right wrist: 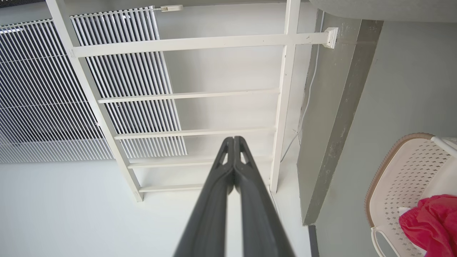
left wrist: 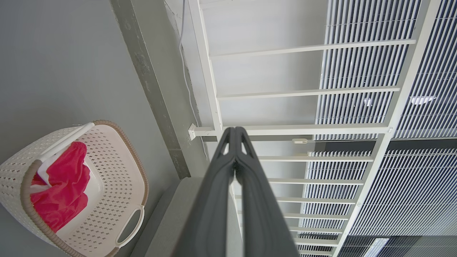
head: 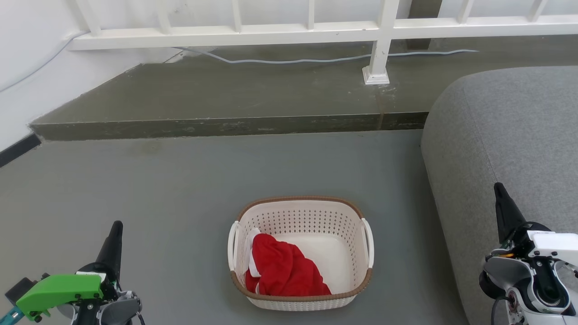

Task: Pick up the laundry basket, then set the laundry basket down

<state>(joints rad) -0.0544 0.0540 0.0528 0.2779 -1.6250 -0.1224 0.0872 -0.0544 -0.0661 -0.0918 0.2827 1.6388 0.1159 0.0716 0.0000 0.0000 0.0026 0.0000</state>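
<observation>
The cream laundry basket (head: 307, 221) sits on the grey floor (head: 158, 189) between the robot's two arms, with a red garment (head: 282, 268) heaped in its left half. The left tool (head: 117, 225) and right tool (head: 498, 188) hang well apart from it on either side, each with its fingers pressed together and holding nothing. A grey sofa (head: 510, 135) flanks the basket's right, and a white railing (head: 271, 31) stands beyond.
</observation>
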